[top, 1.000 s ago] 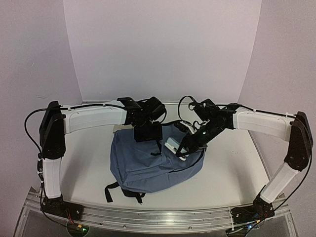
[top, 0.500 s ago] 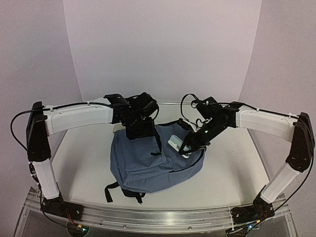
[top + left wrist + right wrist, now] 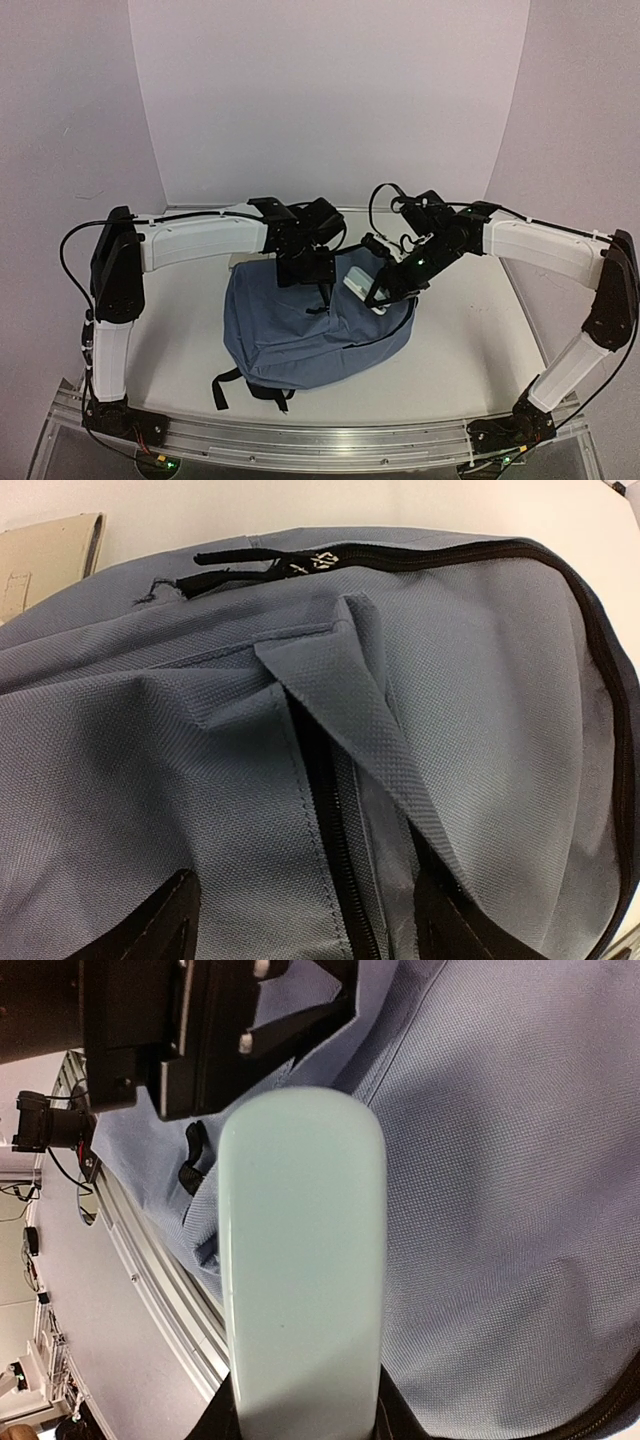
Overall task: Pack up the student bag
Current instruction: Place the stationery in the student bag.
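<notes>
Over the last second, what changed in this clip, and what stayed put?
The left end effector pulled back toward its own side, then returned right to straddle the student bag's zipper. The right end effector drifted very slightly toward the far side, keeping its grip on the pale mint case. The bag lies where it was; nothing was visibly released or newly grasped.
</notes>
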`<state>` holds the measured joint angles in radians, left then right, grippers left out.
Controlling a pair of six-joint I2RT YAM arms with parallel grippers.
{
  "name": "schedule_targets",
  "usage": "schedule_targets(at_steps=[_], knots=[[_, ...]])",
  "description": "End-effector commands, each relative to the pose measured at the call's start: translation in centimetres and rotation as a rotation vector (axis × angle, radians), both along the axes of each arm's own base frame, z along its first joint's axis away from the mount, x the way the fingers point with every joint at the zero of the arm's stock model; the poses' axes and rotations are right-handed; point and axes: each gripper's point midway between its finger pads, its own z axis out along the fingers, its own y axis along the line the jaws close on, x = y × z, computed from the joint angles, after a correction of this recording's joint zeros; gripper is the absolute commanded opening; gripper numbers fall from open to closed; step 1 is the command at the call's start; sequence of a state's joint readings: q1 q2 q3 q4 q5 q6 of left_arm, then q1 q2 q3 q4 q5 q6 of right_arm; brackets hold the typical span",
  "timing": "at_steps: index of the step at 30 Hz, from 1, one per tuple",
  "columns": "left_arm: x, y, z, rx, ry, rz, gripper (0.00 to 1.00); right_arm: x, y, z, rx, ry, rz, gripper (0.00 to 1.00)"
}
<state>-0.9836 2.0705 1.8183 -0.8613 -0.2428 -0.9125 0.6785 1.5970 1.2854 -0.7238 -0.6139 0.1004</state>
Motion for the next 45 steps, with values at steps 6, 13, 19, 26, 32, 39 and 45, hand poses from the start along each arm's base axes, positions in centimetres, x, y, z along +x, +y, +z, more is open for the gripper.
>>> schedule_targets(at_steps=[6,13,19,26,32,39,45], knots=[[-1.0,0.9,-3.3,0.176,0.105,-0.025,0.64,0.7,0.2,3.1,0.047,-0.089,0.004,0.00],[-3.4,4.2,-4.7,0.242,0.177,0.018,0.52,0.6,0.1,3.5,0.055,-0.104,0.011,0.00],[-3.6,4.3,-2.4,0.152,0.135,0.039,0.27,0.8,0.4,3.6,0.060,-0.103,0.015,0.00],[-2.9,3.9,0.7,0.062,0.058,0.042,0.00,1.5,1.0,4.5,0.075,-0.122,0.020,0.00],[-1.8,1.7,1.0,0.041,0.028,0.002,0.24,1.7,1.4,4.6,0.083,-0.114,0.021,0.00],[-0.9,0.2,-0.6,0.121,0.046,-0.007,0.44,2.0,1.2,5.0,0.090,-0.100,-0.007,0.00],[-1.3,0.4,-2.4,0.157,0.087,-0.005,0.51,2.4,0.1,4.8,0.092,-0.088,-0.038,0.00]])
